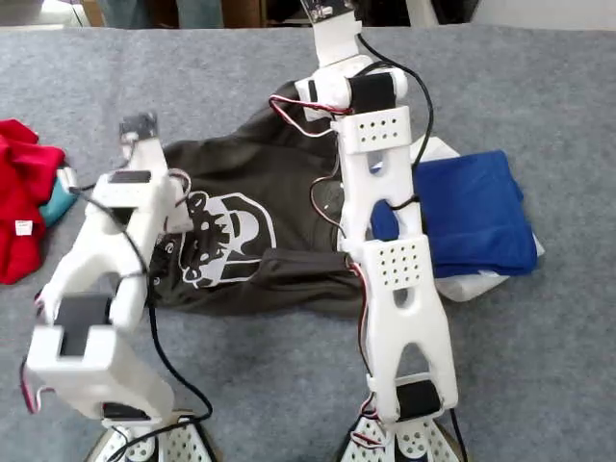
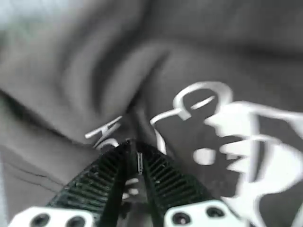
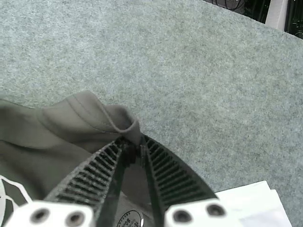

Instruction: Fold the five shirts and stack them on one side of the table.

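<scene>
Left wrist view: the left gripper (image 2: 135,150) was seen clenched on a pinch of the dark shirt (image 2: 85,71), its ribbed jaws pressed together with cloth caught between them, just beside the white print (image 2: 236,137). Loose folds of the same cloth were seen beyond the jaws.

From the right wrist, the right gripper (image 3: 133,145) was likewise found clamped on that shirt, at a sleeve end, which was lifted into a small peak at the jaw tips. Past the sleeve end, the grey covering of the table (image 3: 189,71) was shown.

From the high view, the dark shirt was seen spread crumpled in the middle of the table, print upward, between the two arms. To the right of it, a folded blue shirt (image 1: 472,212) was laid on top of a white shirt (image 1: 472,286), the two touching the dark one's edge. At the left edge, well apart from that stack, a red shirt (image 1: 19,202) was bunched, with a teal cloth (image 1: 58,204) tucked against it.
</scene>
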